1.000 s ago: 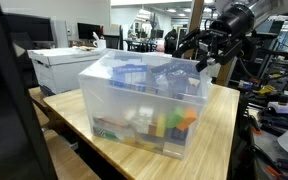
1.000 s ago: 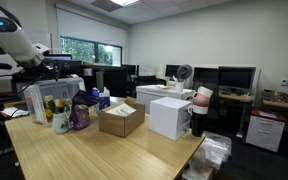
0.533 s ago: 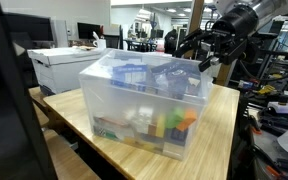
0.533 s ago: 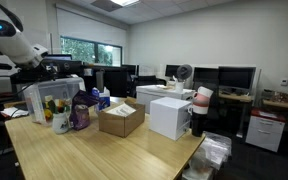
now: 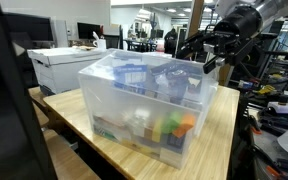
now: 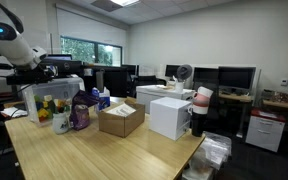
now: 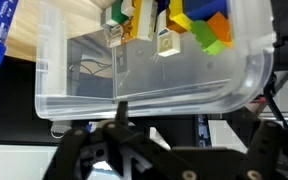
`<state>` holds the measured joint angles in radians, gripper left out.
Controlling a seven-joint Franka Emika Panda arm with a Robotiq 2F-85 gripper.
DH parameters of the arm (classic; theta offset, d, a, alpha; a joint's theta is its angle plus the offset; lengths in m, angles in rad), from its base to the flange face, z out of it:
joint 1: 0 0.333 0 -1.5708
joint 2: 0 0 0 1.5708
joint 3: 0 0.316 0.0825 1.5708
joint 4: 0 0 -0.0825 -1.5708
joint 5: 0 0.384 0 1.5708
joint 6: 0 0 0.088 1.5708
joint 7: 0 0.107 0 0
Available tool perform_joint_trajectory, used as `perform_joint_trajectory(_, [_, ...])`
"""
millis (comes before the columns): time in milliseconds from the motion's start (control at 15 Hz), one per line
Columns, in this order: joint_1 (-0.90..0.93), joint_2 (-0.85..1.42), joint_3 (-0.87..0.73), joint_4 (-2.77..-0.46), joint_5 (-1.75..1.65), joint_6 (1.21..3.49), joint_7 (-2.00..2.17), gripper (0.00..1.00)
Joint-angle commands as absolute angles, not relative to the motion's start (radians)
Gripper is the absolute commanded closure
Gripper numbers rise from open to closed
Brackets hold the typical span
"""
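The tool [image 5: 207, 56] hangs with its jaws spread wide and nothing between them, just above the far corner of the clear plastic bin [image 5: 134, 98] that sits on the desk [image 5: 220, 132]. In the wrist view the bin's rim and long wall [image 7: 154, 78] fill the picture, and through that wall show the coloured blocks [image 7: 198, 24] piled at one end. In an exterior view the same blocks [image 5: 174, 124] lie low against the near wall, with a blue item [image 5: 130, 72] higher up toward the back.

As I read it, the work here is turning the bin on the desk by its rim. To do that well, the wide jaws should line up with the rim before closing — the wall is thin and clear, easy to misjudge and easy to clip. The pieces lie jumbled and touching, so it would pay to keep the jaws clear of them when closing. A white box [image 5: 54, 66] stands well apart, behind the bin.
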<state>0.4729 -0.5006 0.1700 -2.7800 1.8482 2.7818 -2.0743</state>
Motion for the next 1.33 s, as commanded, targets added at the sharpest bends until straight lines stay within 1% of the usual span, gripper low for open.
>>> perform_joint_trajectory(0, [0.552, -0.471, 0.103, -2.78, 1.921, 2.775, -2.129, 0.0])
perform_joint_trajectory(533, [0.682, -0.443, -0.047, -2.779, 1.978, 2.778, -2.105, 0.0])
perform_joint_trajectory(867, [0.802, -0.442, -0.154, -2.778, 1.962, 2.769, -2.082, 0.0])
perform_joint_trajectory(1267, [0.967, -0.47, -0.207, -2.779, 1.981, 2.889, -2.065, 0.0])
